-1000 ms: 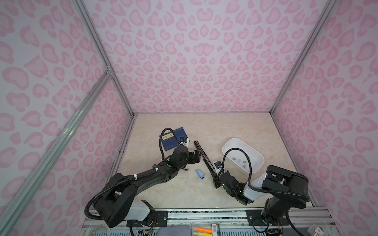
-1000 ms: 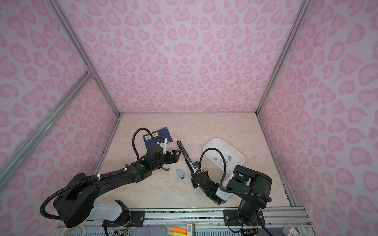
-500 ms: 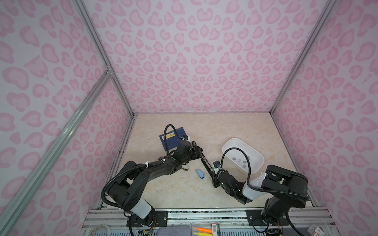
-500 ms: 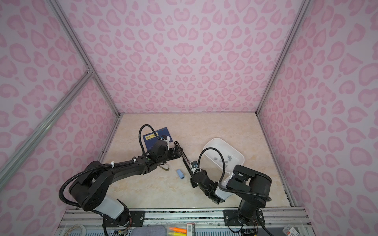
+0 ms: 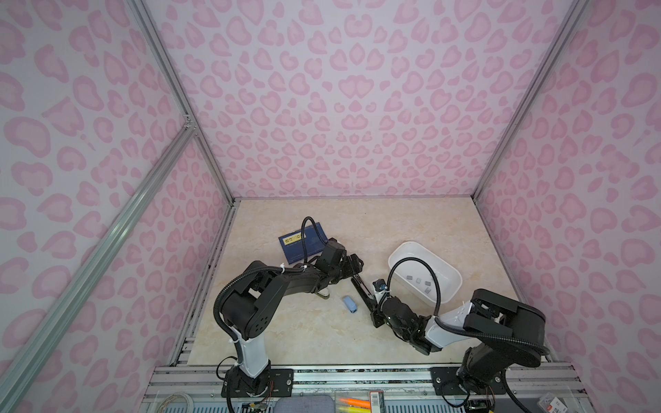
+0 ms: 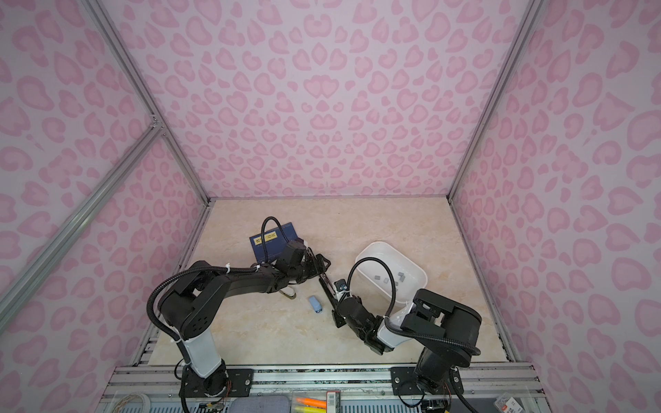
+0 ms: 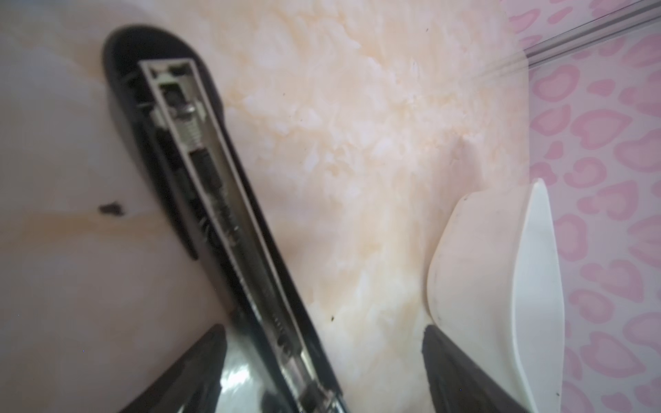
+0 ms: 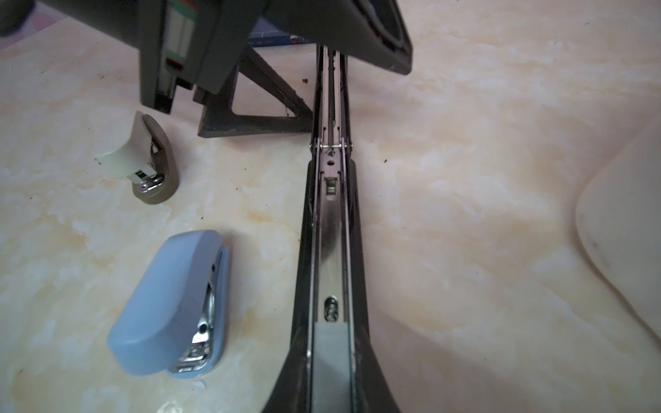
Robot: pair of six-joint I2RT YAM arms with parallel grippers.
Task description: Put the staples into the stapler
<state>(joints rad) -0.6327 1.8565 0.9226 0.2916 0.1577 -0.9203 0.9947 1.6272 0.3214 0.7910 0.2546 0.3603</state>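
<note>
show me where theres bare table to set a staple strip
Widest bare table: the back strip between the blue box, white tray and back wall. Also the front strip between the blue stapler and front rail. Crowded: the middle, around the black stapler and beige stapler.

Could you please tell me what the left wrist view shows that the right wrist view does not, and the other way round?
Only the left wrist view shows the coil spring and rounded far end of the black stapler, plus a metal frame rail. Only the right wrist view shows the blue mini stapler, the beige mini stapler and the black stapler's long staple channel. Both show the opened black stapler, the white tray and the marbled table.
</note>
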